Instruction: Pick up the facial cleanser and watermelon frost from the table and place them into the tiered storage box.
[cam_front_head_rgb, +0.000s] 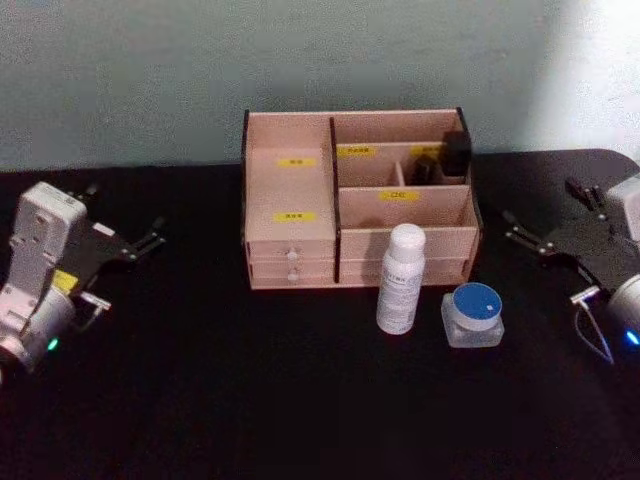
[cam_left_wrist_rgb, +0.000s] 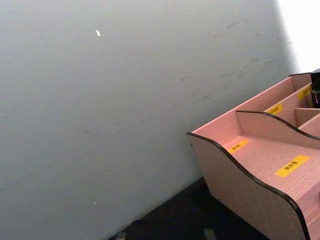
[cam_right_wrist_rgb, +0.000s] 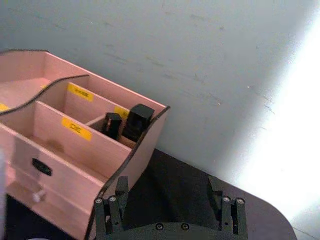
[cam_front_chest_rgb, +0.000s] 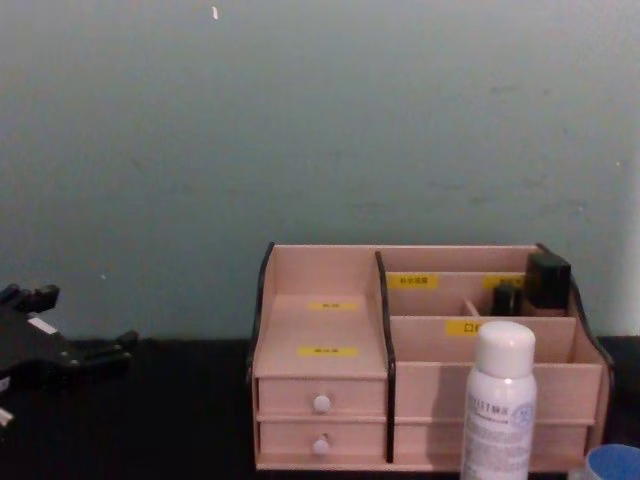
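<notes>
At the table's right side: right gripper (cam_front_head_rgb: 510, 227) is hovering, fingers spread, empty.
Inward of it: watermelon frost (cam_front_head_rgb: 473, 315) nearest; facial cleanser (cam_front_head_rgb: 401, 280) just past it, both standing before the tiered storage box (cam_front_head_rgb: 360, 243).
Approach, judged: taking the jar first, closing squarely across the lid.
Opposite side: left gripper (cam_front_head_rgb: 160, 232) is idling, spread.

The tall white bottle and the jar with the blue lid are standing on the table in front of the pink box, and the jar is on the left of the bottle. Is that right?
Almost. The watermelon frost jar is on the right of the facial cleanser bottle, not the left, as the head view shows. Both do stand on the table in front of the tiered storage box.
</notes>
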